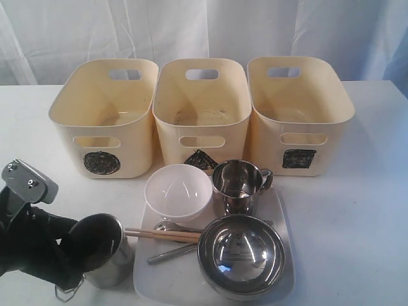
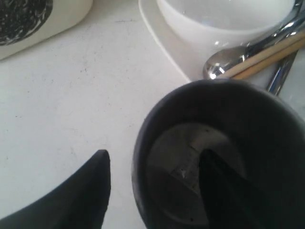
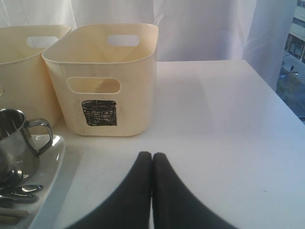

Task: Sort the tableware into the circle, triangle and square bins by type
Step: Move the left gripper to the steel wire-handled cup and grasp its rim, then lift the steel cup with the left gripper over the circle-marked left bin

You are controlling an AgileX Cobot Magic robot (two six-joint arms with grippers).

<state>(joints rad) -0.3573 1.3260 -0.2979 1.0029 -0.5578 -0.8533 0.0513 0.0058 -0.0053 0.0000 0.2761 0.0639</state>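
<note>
The mug (image 1: 111,261), lower left, stands upright, its wall between the left gripper's (image 2: 153,160) parted jaws, one finger (image 2: 224,191) inside. The right gripper (image 3: 152,160) sits closed, far right.

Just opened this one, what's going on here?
The left gripper has its jaws straddling the wall of a steel mug on the table beside the white plate: one finger is inside and one outside with a gap, so it is not gripped yet. The second mug, white bowl, steel bowl, chopsticks and cutlery sit on the plate. The right gripper is shut and empty, facing the square bin.
</note>
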